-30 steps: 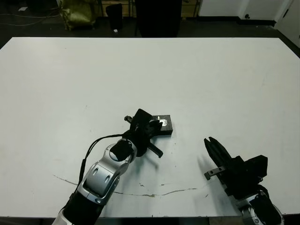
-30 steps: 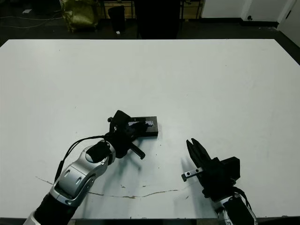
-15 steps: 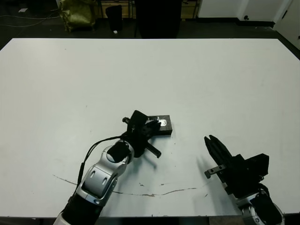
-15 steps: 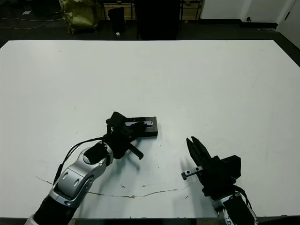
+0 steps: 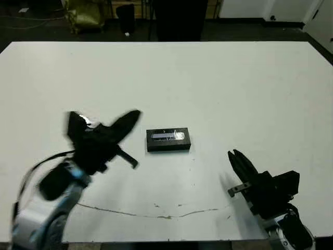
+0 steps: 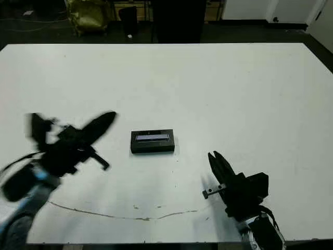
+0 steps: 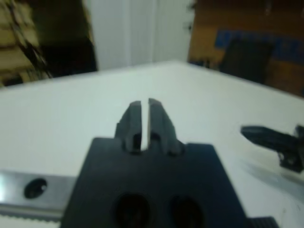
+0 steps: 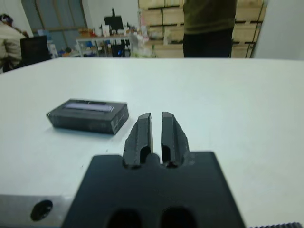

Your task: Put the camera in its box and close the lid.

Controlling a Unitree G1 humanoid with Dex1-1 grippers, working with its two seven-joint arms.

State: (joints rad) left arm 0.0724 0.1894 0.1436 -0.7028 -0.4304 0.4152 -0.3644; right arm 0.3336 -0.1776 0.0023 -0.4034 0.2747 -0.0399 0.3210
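The box [image 5: 169,147] sits at the table's middle with the lid [image 5: 167,136] lying flat on top, pale stripe up. The camera is hidden from every view. My left gripper [image 5: 132,115] hovers, motion-blurred, a hand's width left of the box, its fingers [image 7: 135,116] pressed together on nothing. My right gripper [image 5: 235,155] rests near the front right, pointing toward the box [image 8: 88,117], also shut and empty. Neither gripper touches the box.
A thin dark scratch line [image 5: 156,213] runs along the table near the front edge. A person [image 8: 209,23] stands beyond the far edge, and another person [image 8: 12,35] sits off to the side. A yellow bag [image 5: 86,13] lies on the floor behind.
My left arm has swung quickly left and away from the box, uncovering the lidded box. The box and the right gripper have stayed put.
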